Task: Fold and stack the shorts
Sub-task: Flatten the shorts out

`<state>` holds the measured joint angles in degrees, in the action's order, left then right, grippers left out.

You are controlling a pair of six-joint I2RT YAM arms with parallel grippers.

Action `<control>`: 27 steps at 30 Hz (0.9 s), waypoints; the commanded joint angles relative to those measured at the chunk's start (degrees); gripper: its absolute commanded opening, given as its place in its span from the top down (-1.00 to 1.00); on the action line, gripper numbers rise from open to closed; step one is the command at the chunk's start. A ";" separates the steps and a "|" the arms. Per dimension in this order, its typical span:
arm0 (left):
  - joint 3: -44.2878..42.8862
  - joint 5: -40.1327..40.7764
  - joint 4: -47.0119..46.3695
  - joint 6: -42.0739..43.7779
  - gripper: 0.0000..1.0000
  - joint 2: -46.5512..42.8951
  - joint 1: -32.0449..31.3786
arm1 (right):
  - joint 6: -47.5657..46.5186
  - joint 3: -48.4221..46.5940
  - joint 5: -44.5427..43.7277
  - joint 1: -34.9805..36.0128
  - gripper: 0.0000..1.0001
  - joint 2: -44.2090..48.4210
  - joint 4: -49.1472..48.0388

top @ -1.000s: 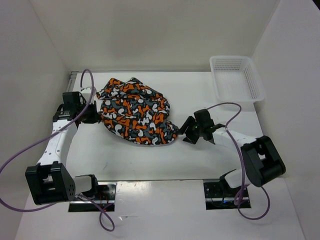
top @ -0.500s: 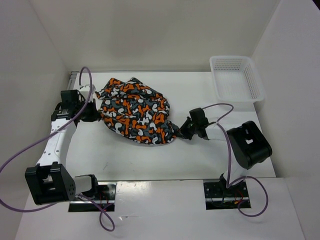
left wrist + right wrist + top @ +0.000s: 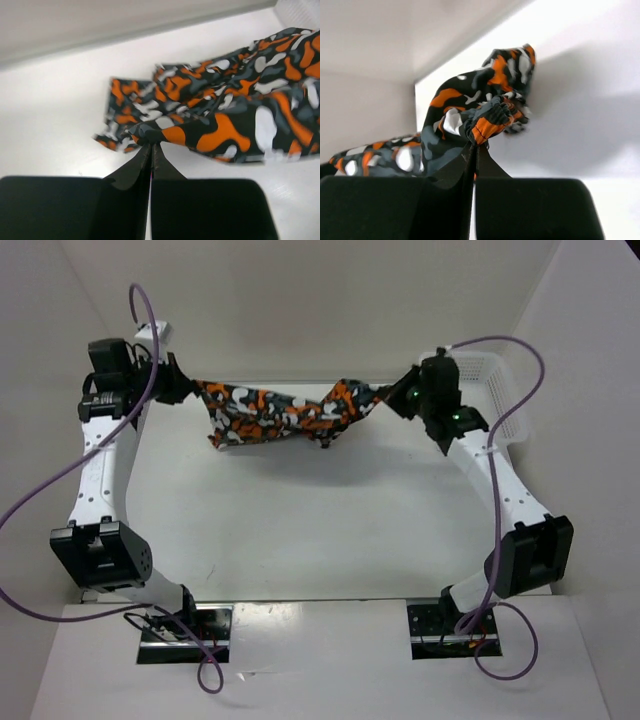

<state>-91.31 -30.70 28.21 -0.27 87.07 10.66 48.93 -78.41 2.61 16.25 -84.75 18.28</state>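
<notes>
Holding shorts (image 3: 280, 412) stretched in mid-air over the desk's (image 3: 300, 530) far side | pinching one end with clenched left fingers (image 3: 132, 167); pinching the bunched other end with clenched right fingers (image 3: 452, 170) | lowering evenly advised, tension kept level; hanging hem probably best laid down first, smoothing wrinkles

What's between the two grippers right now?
The shorts, pinched at each end by the left gripper and right gripper, hang stretched between them in the top view.

Camouflage shorts (image 3: 280, 412) aloft between left claw (image 3: 188, 391) and right claw (image 3: 396, 400)
</notes>
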 commanded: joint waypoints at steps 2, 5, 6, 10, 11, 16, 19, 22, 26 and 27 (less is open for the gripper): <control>-15.09 -6.56 -0.70 0.27 1.00 -0.58 2.17 | -8.48 -11.13 -3.75 -2.54 1.00 3.53 10.43; -18.64 -8.67 -1.22 0.27 1.00 -1.63 4.54 | -13.32 -17.29 -4.46 -2.54 1.00 4.94 14.14; -19.25 -8.68 -1.83 0.27 1.00 -2.33 5.16 | -14.38 -18.26 -4.46 -2.54 1.00 5.47 15.71; -19.26 -10.34 -6.14 0.27 1.00 -6.46 9.46 | -17.98 -24.14 -6.73 -2.54 1.00 7.32 20.29; -19.87 -10.35 -7.36 0.27 1.00 -7.60 10.25 | -19.47 -25.11 -6.74 -2.54 1.00 8.19 21.26; -21.72 -10.35 -10.35 0.27 1.00 -11.38 11.41 | -21.07 -30.90 -5.61 -2.54 1.00 11.19 26.44; -23.91 -9.64 -10.36 0.27 1.00 -13.58 11.41 | -22.91 -36.87 -3.41 -2.54 1.00 13.29 29.86; -29.07 -8.42 -9.15 0.27 1.00 -14.82 11.41 | -23.44 -45.99 -1.56 -2.54 1.00 13.30 33.73; -35.77 -4.56 -5.45 0.27 1.00 -15.61 11.41 | -23.44 -51.04 -2.61 0.62 1.00 15.14 36.20; -38.31 -3.85 -4.75 0.27 1.00 -16.13 11.41 | -23.44 -51.05 -3.13 0.62 1.00 15.84 36.21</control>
<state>-124.27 -42.30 24.62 -0.73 72.99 20.32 28.49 -125.99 3.81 16.93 -71.99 49.84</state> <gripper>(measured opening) 0.003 0.006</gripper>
